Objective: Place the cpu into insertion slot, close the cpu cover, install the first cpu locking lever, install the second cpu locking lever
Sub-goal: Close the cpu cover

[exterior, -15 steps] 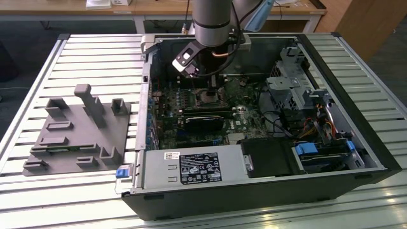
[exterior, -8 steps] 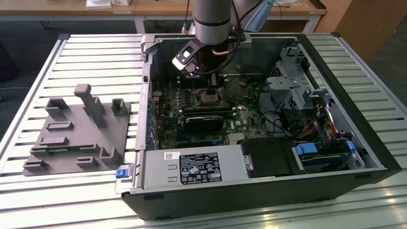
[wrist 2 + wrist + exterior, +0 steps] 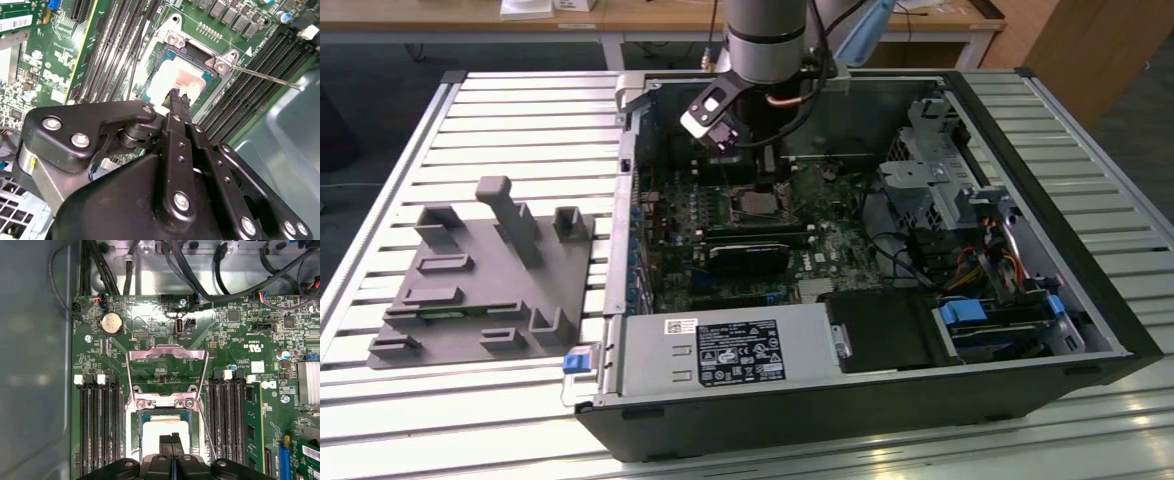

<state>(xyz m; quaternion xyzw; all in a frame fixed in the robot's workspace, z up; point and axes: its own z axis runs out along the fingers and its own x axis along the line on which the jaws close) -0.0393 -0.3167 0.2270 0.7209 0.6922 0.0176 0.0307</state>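
free: over cpu [image 3: 155, 432] | blocking: memory slots [image 3: 97, 425] both sides, open cpu cover [image 3: 166, 352] beyond

A black label [image 3: 738, 353] on the grey power supply box [image 3: 654, 352] is carrying white print and small symbols, too fine to make out. A white barcode sticker [image 3: 682, 326] is sitting just beside it. In the first wrist view, the green board [image 3: 150, 325] is showing white lettering and a white sticker [image 3: 257, 366]. In the second wrist view, a white triangle mark [image 3: 248, 50] is sitting near the insertion slot [image 3: 195, 48].
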